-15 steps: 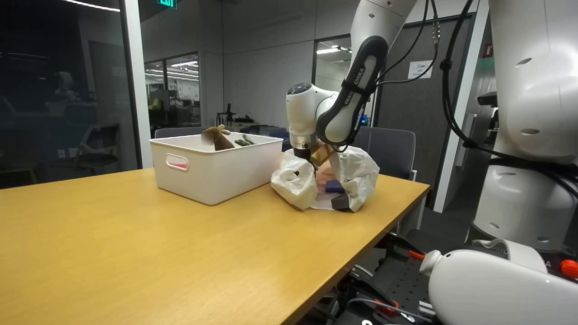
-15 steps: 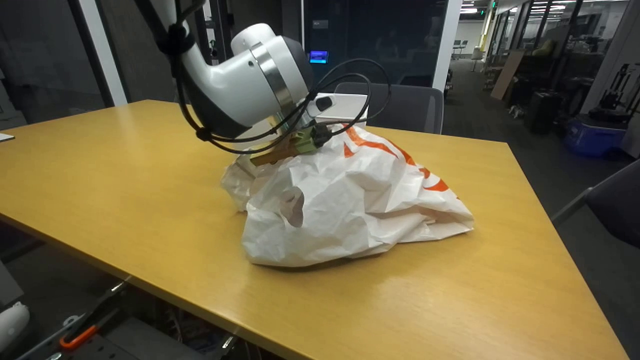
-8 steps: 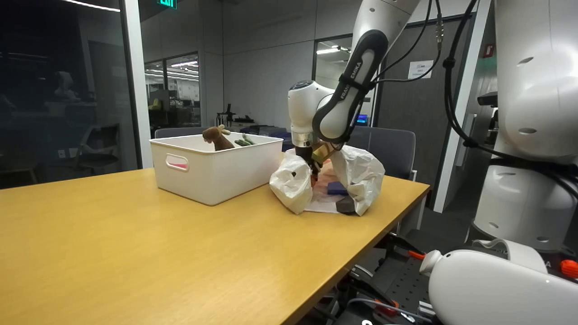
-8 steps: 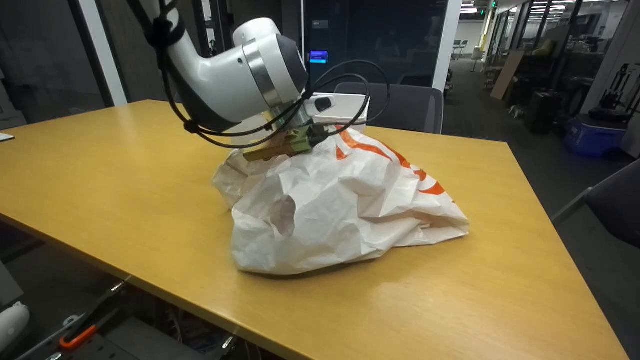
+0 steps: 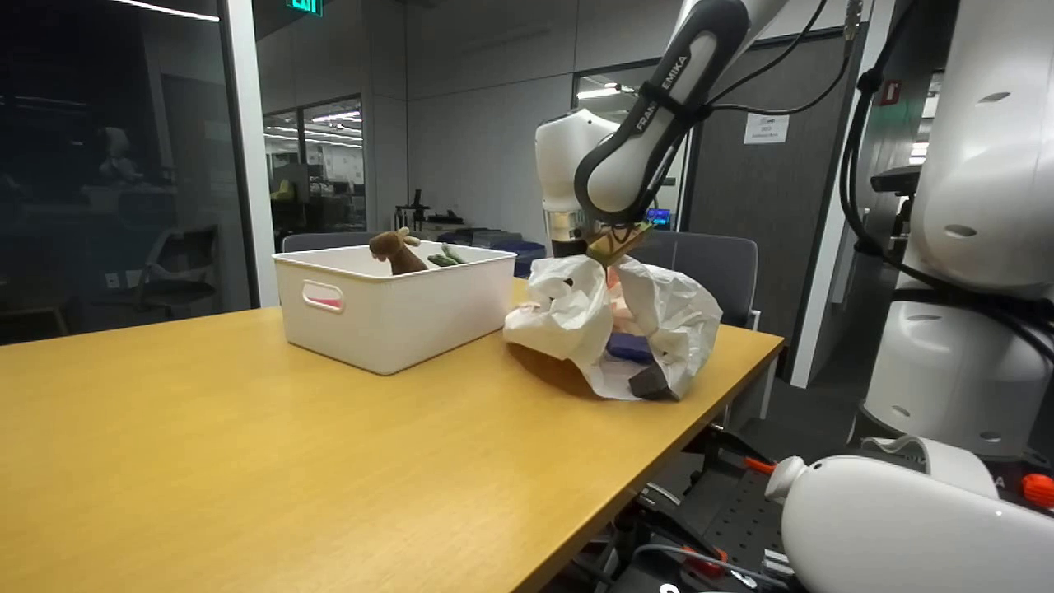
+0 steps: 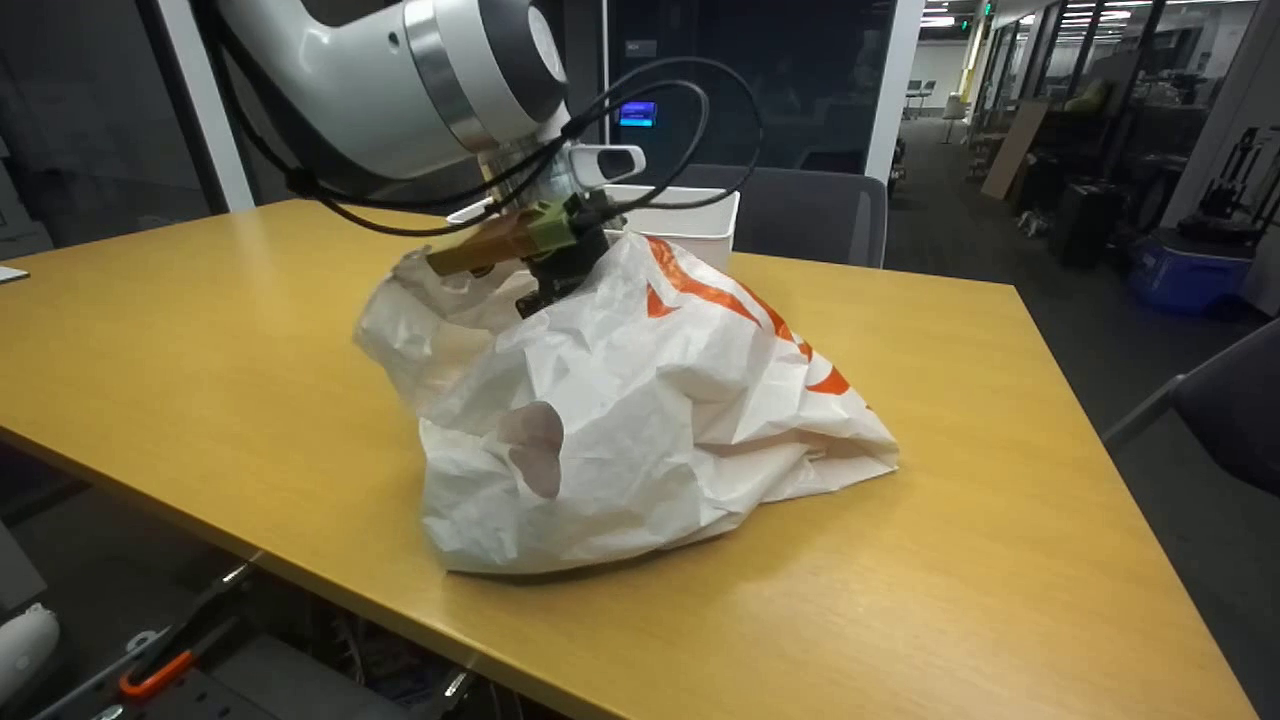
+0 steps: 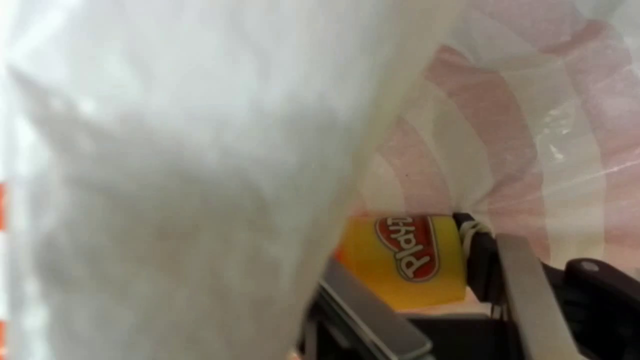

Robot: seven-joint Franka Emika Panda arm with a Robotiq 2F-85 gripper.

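Note:
In the wrist view a yellow Play-Doh can (image 7: 407,265) with a red label sits between the fingers of my gripper (image 7: 402,241). The right finger (image 7: 477,255) presses against one end of the can; the left fingertip is hidden behind white plastic. That plastic belongs to a crumpled white bag (image 6: 650,440) with orange print, lying on the table in both exterior views. My gripper reaches into the bag's mouth, so the can is out of sight from outside. At the bag's opening lie a dark blue item (image 5: 628,347) and a dark grey block (image 5: 650,383).
A white bin (image 5: 412,317) stands beside the bag, with a brown plush toy (image 5: 399,251) and a green item (image 5: 445,257) showing above its rim. Bag plastic drapes close to the wrist camera. The table (image 5: 329,461) ends at an edge near the robot base.
The arm has risen and drawn back toward the robot base. The bag has been dragged along with it, and one side of its mouth has lifted.

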